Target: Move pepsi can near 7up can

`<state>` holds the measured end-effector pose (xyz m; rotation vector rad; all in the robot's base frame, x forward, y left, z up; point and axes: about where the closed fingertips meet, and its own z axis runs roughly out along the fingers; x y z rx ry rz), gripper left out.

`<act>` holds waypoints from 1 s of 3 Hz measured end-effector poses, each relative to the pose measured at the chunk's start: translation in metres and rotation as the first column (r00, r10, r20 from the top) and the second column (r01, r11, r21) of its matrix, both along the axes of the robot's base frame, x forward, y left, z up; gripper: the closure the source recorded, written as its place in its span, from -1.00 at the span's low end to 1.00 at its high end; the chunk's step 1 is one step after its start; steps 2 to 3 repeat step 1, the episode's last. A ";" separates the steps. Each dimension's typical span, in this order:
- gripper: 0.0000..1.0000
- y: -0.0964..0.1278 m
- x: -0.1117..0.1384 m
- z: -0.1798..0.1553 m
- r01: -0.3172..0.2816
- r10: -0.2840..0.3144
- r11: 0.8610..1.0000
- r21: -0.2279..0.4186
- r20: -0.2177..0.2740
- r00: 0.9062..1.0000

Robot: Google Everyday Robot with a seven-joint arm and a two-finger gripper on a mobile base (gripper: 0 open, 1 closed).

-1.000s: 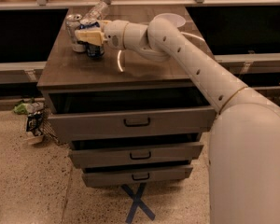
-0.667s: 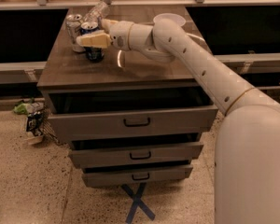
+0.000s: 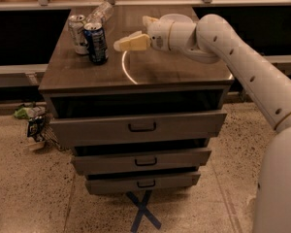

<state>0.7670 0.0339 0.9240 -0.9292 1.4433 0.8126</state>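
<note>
The dark blue pepsi can [image 3: 96, 43] stands upright on the left part of the cabinet top [image 3: 174, 69]. The whitish 7up can [image 3: 77, 34] stands right behind it to the left, almost touching it. My gripper [image 3: 137, 31] hovers over the cabinet top to the right of both cans, a short gap away from the pepsi can. Its fingers [image 3: 132, 43] are spread apart and hold nothing.
A clear plastic bottle [image 3: 101, 12] lies on its side at the back left of the cabinet top. The cabinet has three drawers [image 3: 140, 126] below. Crumpled litter [image 3: 33, 121] lies on the floor at the left. Blue tape [image 3: 143, 210] marks the floor in front.
My gripper has moved away from the pepsi can and drawn back to the right. The can now stands free beside the 7up can.
</note>
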 end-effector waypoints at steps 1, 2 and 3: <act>-1.00 0.000 0.000 0.000 0.000 0.000 1.000 0.000 0.000 1.000; -1.00 0.000 0.000 0.000 0.000 0.000 1.000 0.000 0.000 1.000; -1.00 0.000 0.000 0.000 0.000 0.000 1.000 0.000 0.000 1.000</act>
